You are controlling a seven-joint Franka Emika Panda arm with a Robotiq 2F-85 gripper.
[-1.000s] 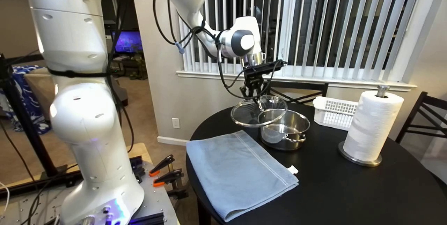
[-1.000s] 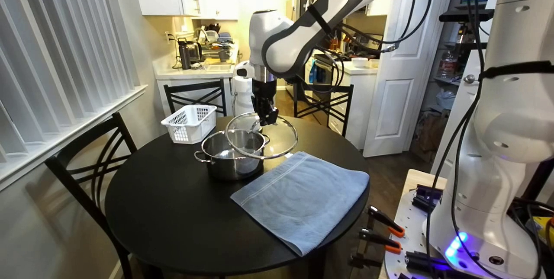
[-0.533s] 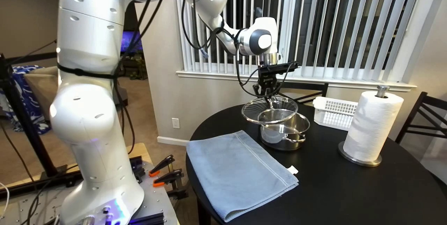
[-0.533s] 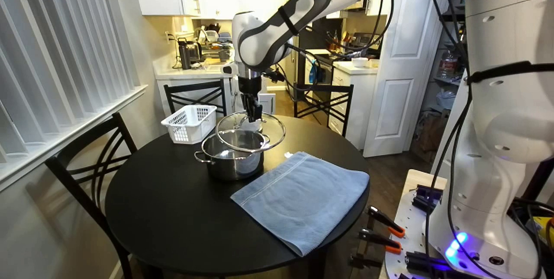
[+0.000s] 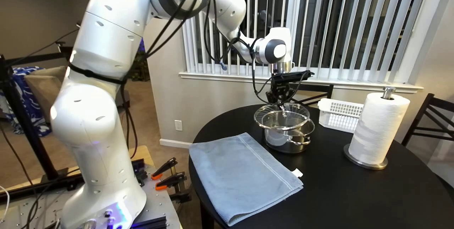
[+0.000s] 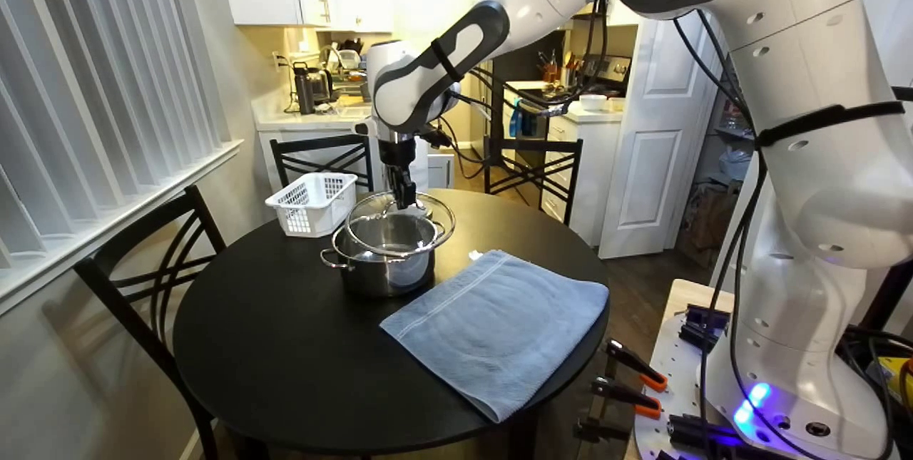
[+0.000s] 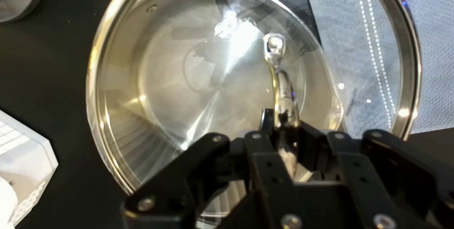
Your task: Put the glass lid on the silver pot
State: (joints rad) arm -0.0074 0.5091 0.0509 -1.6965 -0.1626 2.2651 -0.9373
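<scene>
The glass lid (image 5: 275, 119) hangs level or nearly so just above the silver pot (image 5: 285, 143). It also shows in an exterior view (image 6: 367, 228) and the wrist view (image 7: 93, 80). The lid overlaps the pot's opening but is offset toward the robot base and the cloth side. My gripper (image 7: 284, 124) is shut on the lid's arched metal handle; it also shows in both exterior views (image 5: 282, 103) (image 6: 409, 202). The pot stands upright on the black table (image 6: 285, 367), its side handles visible in an exterior view (image 6: 389, 280). Its inside shows through the glass (image 7: 212, 65).
A folded blue cloth (image 5: 244, 175) lies beside the pot on the robot's side. A white basket (image 5: 340, 115) and a paper towel roll on a stand (image 5: 377, 129) stand on the pot's far side. Black chairs (image 6: 164, 267) surround the table.
My gripper has carried the lid away from the robot base, further over the pot, and lowered it in the last half second. The pot and cloth have not moved.
</scene>
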